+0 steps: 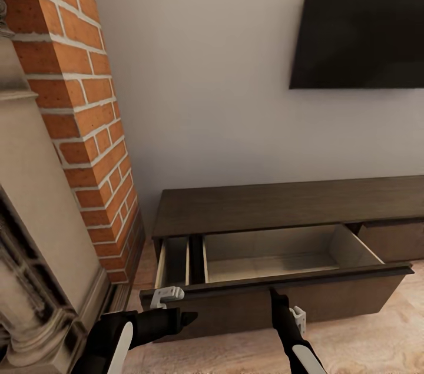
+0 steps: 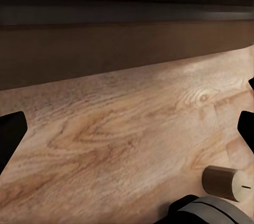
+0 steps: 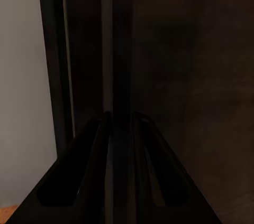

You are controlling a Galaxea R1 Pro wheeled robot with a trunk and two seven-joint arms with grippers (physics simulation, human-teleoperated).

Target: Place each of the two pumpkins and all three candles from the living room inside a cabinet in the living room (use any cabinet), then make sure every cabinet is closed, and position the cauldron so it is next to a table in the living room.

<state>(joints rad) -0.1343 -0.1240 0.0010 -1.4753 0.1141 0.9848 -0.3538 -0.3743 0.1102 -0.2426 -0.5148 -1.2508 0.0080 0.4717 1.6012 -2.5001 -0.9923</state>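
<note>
The long dark-brown cabinet (image 1: 282, 203) stands against the wall with its wide drawer (image 1: 265, 256) pulled out, pale inside and holding nothing. My right gripper (image 1: 273, 296) meets the top rim of the drawer front (image 1: 341, 297); in the right wrist view its fingers (image 3: 100, 145) are closed on that dark edge. My left gripper (image 1: 189, 318) hovers low before the cabinet's left end, fingers (image 2: 10, 129) wide apart over the wooden floor (image 2: 127, 129). A small brown cylinder with a pale end, perhaps a candle (image 2: 225, 182), lies on the floor. Pumpkins and cauldron are out of view.
A red brick chimney column (image 1: 76, 97) with a stone mantel (image 1: 35, 215) rises close at the left. A black TV (image 1: 359, 20) hangs on the wall above the cabinet. A narrow open compartment (image 1: 174, 262) sits left of the drawer. Wooden floor (image 1: 377, 338) spreads to the right.
</note>
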